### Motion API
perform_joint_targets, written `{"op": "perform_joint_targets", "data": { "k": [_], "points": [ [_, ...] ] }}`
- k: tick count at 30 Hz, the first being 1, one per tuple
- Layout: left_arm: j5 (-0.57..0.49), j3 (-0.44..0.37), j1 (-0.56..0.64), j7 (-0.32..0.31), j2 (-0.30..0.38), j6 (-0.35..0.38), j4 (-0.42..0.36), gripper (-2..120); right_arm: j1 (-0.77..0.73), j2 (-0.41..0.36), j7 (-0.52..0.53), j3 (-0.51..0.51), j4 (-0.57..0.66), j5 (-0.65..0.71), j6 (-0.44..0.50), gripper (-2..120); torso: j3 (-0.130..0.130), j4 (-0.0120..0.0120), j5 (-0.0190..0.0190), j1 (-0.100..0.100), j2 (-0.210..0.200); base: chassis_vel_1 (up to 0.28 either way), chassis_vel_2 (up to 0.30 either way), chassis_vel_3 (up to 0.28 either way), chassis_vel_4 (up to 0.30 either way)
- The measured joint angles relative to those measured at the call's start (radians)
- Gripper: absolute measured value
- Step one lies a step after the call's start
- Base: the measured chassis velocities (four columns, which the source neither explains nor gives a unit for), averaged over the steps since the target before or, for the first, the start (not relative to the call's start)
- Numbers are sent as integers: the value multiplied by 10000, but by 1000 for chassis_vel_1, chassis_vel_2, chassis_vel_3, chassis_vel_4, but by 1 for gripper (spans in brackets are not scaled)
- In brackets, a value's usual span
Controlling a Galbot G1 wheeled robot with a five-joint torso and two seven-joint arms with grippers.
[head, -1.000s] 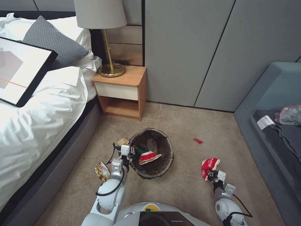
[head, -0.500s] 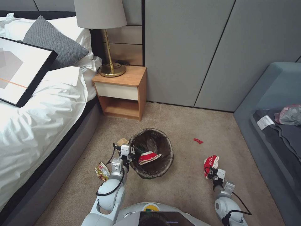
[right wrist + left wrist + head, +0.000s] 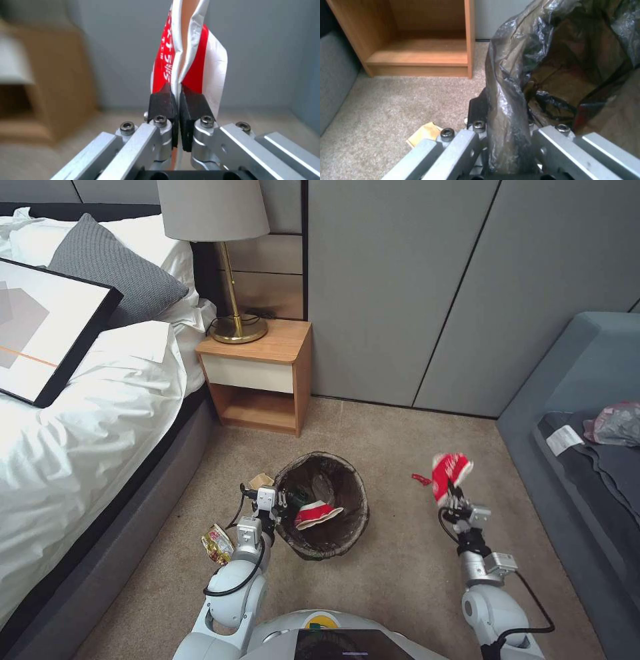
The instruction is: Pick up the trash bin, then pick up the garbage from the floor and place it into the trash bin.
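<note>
The jaws of the right gripper (image 3: 451,493) are clamped on one crushed red-and-white paper cup (image 3: 450,469), held in the air to the right of the trash bin (image 3: 323,503); the jaws of the left gripper (image 3: 279,505) pinch the bin's near-left rim through its dark bag. One bin stands on the carpet (image 3: 387,580), with a second crushed red-and-white cup (image 3: 315,513) inside it. Three pieces of litter lie on the floor: a yellow wrapper (image 3: 217,543) and a brown paper scrap (image 3: 260,481) left of the bin, and a small red scrap (image 3: 420,479) on its right. In the right wrist view the held cup (image 3: 188,57) bears white lettering on red, too small to read. A second ago the right gripper held this cup low, near the floor; it has since lifted it up and farther away, while the left gripper and bin have not moved.
</note>
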Motion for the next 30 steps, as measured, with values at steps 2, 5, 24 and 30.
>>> {"op": "perform_joint_targets", "data": {
  "k": [2, 5, 24, 30],
  "points": [
    [0, 0, 0, 0, 0, 0, 0, 0, -158, -35, -622, -31, 645, -6, 359, 0, 0, 0, 0, 0, 0, 0, 0, 0, 0],
    [0, 1, 0, 0, 0, 0, 0, 0, -322, -101, -1382, -205, 1521, 7, 664, 0, 0, -3, 0, 0, 0, 0, 0, 0, 0],
    [0, 2, 0, 0, 0, 0, -1, 0, -108, -889, -4692, -2583, 2864, -205, -595, 0, 0, -1, 2, 0, 0, 0, 0, 0, 0],
    [0, 1, 0, 0, 0, 0, 0, 0, -58, -688, -4639, -2884, 2060, -521, -413, 0, 0, -1, 2, 0, 0, 0, 0, 0, 0]
  ]
}}
